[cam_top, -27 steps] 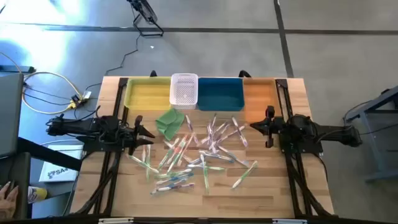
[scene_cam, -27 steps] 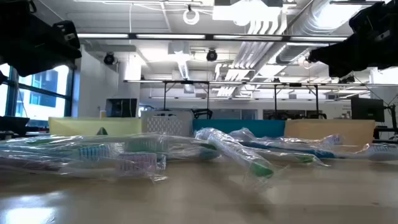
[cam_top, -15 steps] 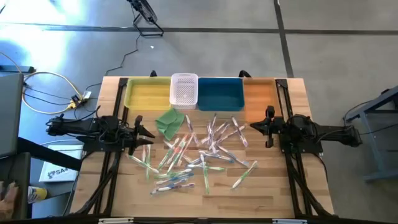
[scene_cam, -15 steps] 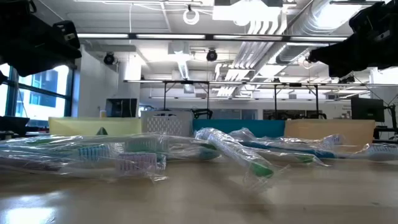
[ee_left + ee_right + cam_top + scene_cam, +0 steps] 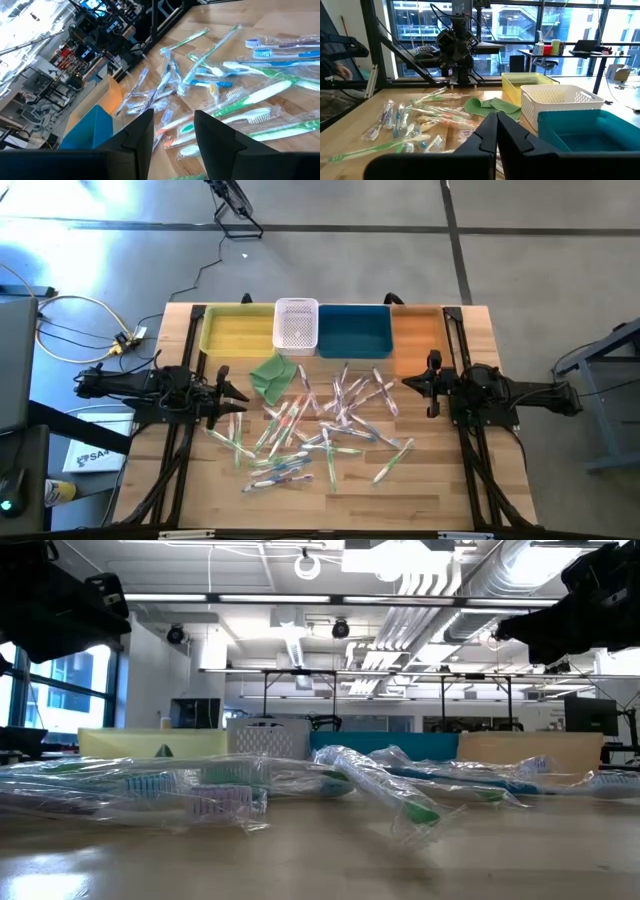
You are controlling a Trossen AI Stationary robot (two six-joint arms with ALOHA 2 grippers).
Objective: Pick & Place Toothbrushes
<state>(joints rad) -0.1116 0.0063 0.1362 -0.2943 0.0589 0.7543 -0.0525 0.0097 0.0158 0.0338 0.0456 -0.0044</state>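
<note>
Wrapped toothbrushes lie loose in a heap at mid-table; neither gripper holds anything.

High view: the toothbrushes [image 5: 320,430] lie scattered and overlapping on the wooden table [image 5: 440,490], just before the yellow bin [image 5: 238,332], white basket [image 5: 296,323], teal bin [image 5: 354,330] and orange bin [image 5: 418,335]; a green cloth [image 5: 273,374] touches the heap's edge. The left gripper [image 5: 237,395] hangs beside the heap, the right gripper [image 5: 416,384] at its other side.
Low view: clear wrappers [image 5: 210,795] are crinkled and glossy; judged light, slippery, thin and stiff inside.
Left wrist view: fingers [image 5: 141,134] stand apart over green-handled brushes [image 5: 260,95]. Best hold is judged across mid-handle of an outlying brush, not the loose film.
Right wrist view: fingers [image 5: 487,131] are pressed together, empty.
</note>
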